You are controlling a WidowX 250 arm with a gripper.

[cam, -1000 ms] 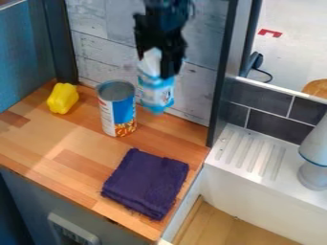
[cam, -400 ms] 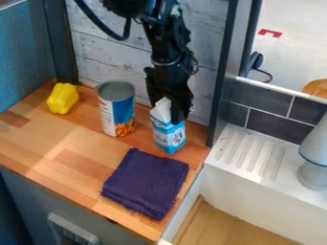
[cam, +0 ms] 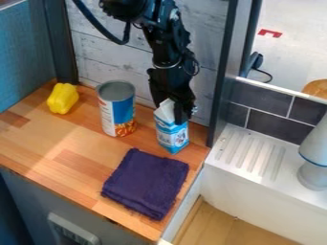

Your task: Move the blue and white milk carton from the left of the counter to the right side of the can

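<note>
Set-down stage, by judgement.
Purple cloth (cam: 146, 184), folded, nearest on worktop (cam: 38, 143); blue-and-white carton (cam: 172, 137) just behind, seemingly standing, its top pinched by black jaws (cam: 170, 111); can (cam: 117, 114) beside, farther. Next move calls for the carton kept upright, a gentle, even release.

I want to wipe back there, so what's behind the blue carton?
Behind the carton are wooden counter and the pale plank wall. The carton and gripper cover part of that spot, so anything there is hidden.
</note>
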